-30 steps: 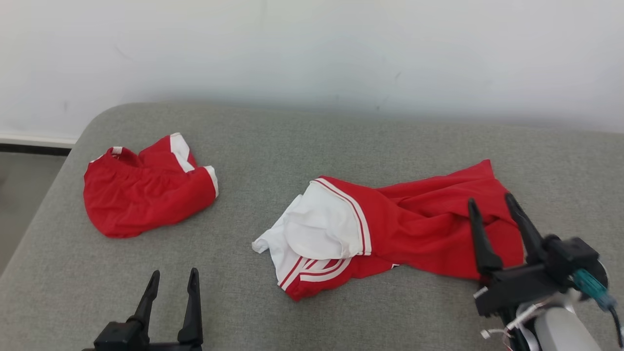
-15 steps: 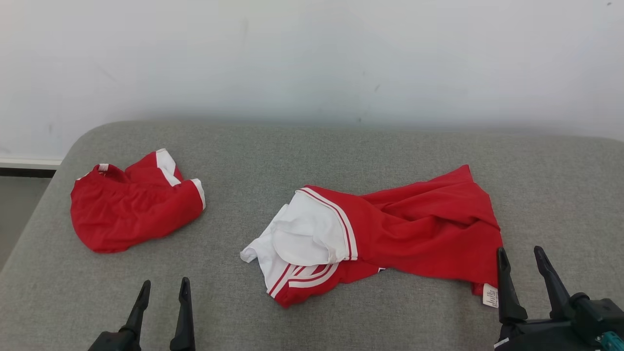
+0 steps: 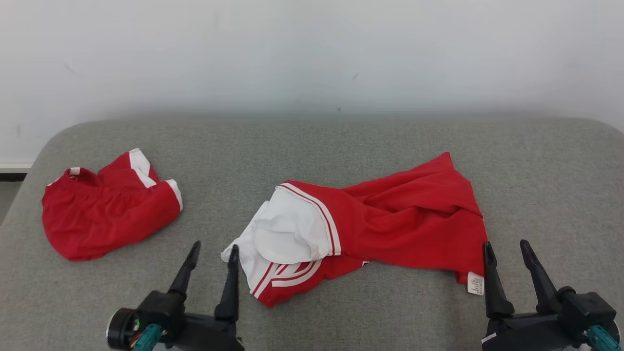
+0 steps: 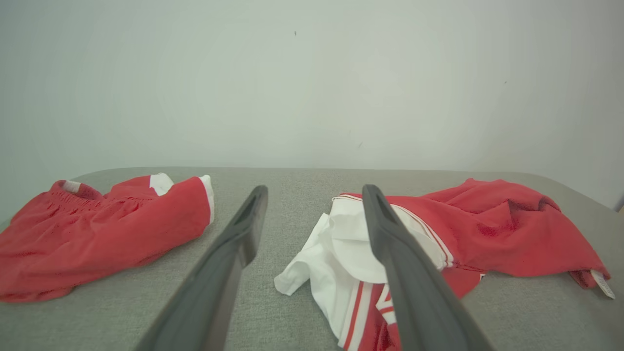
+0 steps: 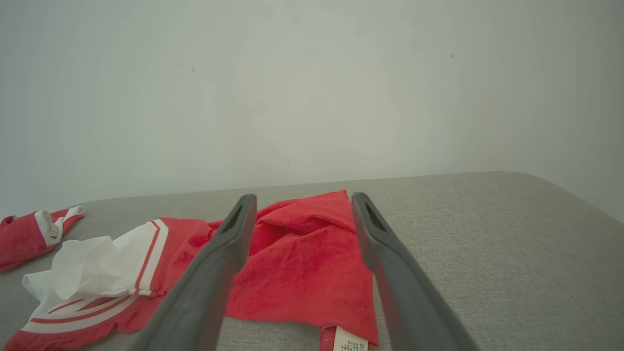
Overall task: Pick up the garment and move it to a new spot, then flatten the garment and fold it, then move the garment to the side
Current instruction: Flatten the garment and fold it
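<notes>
Garment, red-and-white, crumpled, is seen mid grey upholstery. Left pincer is spread apart just beside white end; right pincer is spread apart beside care label. Nothing is gripped. Pickup is judged pending: both ends to be pinched and lifted.

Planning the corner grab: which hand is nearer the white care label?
Right. The right hand sits just beside the care label; the left hand is across the garment, at its white end.
</notes>
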Available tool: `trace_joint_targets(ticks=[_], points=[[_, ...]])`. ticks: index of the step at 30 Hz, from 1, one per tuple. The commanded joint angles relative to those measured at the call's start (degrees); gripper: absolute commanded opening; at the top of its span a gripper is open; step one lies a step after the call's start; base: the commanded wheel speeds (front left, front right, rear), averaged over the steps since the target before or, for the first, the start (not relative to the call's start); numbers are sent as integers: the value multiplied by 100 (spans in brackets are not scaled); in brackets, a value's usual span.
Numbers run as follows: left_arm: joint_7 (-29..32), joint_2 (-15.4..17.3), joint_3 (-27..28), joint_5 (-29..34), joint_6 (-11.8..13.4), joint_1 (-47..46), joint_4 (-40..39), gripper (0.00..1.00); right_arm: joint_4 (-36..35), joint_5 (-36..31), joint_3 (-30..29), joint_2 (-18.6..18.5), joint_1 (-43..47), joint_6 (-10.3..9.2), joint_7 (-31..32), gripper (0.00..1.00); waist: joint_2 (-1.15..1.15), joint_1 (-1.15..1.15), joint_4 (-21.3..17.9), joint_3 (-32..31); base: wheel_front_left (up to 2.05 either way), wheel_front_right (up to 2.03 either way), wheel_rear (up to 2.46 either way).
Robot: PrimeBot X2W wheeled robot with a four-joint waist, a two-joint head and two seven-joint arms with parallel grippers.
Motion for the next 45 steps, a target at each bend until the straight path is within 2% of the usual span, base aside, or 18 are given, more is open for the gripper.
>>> trace_joint_targets(ticks=[1, 14, 26, 27, 28, 32, 36, 45], points=[[-20, -6, -148, -52, -9, -156, 69, 100, 15, -2, 10, 21, -47, -15, -5, 100, 0, 0, -147, 117, 0, 0, 0], [47, 17, -1328, -459, -3, -1190, 1336, 100, 20, 45, -10, 118, -313, -15, -5, 100, 0, 0, -753, 640, 0, 0, 0], [117, 60, -1662, -734, -3, -1591, 2412, 98, 13, 22, -28, 192, -474, -15, -5, 100, 0, 0, -995, 799, 0, 0, 0], [101, 56, -1690, -753, -3, -1649, 2457, 28, 18, 20, -38, 194, -475, -15, -5, 100, 0, 0, -994, 792, 0, 0, 0], [78, 49, -1720, -789, -3, -1708, 2484, 0, 21, 16, -58, 196, -461, -15, -5, 100, 0, 0, -977, 775, 0, 0, 0], [13, 43, -1699, -875, -2, -1865, 2567, 0, 52, 13, -134, 204, -344, -15, -5, 100, 0, 0, -849, 653, 0, 0, 0], [-19, 57, -1609, -844, 14, -1911, 2316, 0, 80, 21, -159, 190, -244, -15, -5, 100, 0, 0, -621, 457, 0, 0, 0], [11, 269, -1596, -645, 146, -1064, 660, 0, 116, 56, -207, 167, 6, -15, -5, 100, 0, 0, 93, 45, 0, 0, 0]])
